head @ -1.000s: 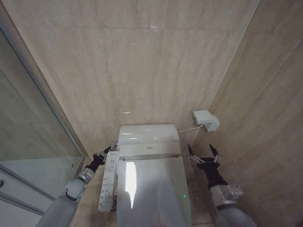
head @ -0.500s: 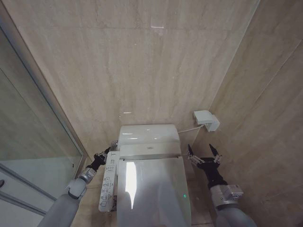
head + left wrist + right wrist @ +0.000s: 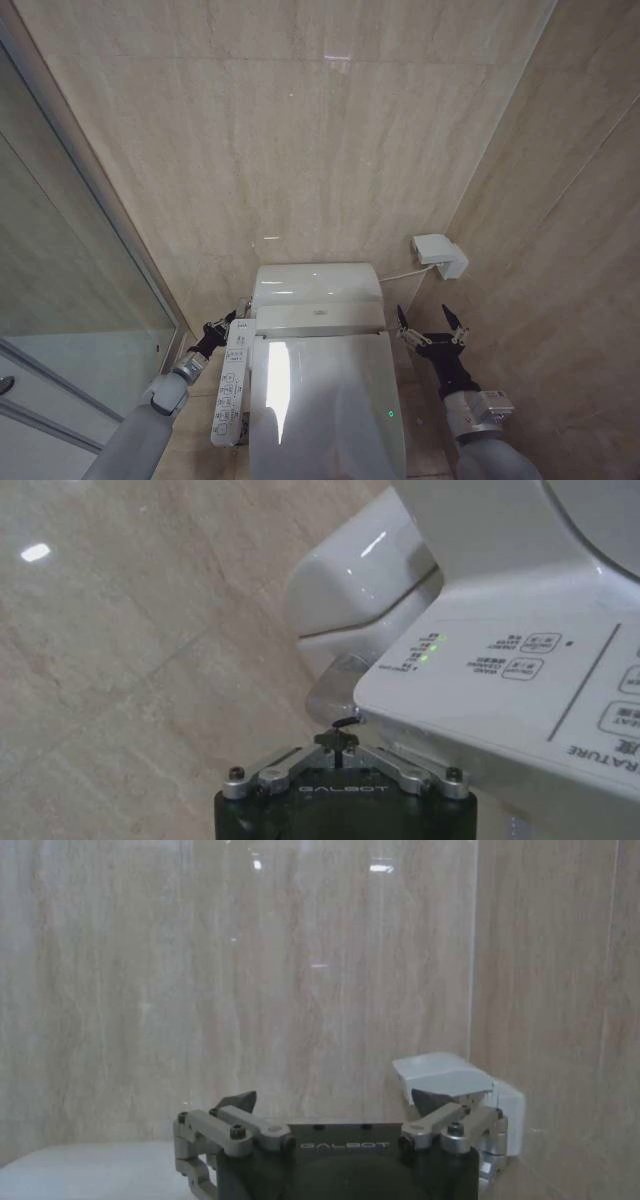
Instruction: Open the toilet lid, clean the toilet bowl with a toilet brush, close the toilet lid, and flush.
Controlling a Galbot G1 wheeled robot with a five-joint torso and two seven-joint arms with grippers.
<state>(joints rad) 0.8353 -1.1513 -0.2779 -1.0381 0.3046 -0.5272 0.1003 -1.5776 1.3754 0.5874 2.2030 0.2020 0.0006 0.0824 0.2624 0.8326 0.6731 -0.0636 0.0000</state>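
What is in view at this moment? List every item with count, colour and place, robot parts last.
toilet lid: 1, glossy white, shut, centre bottom of the head view
tank cover: 1, white, behind the lid against the wall
control panel: 1, white with buttons, along the toilet's left side
wall box: 1, white, on the right wall, cable running to the toilet
glass shower door: 1, clear, far left
wall tiles: beige, all around
left hand: shut, at the panel's rear end
right hand: open, beside the toilet, below the wall box
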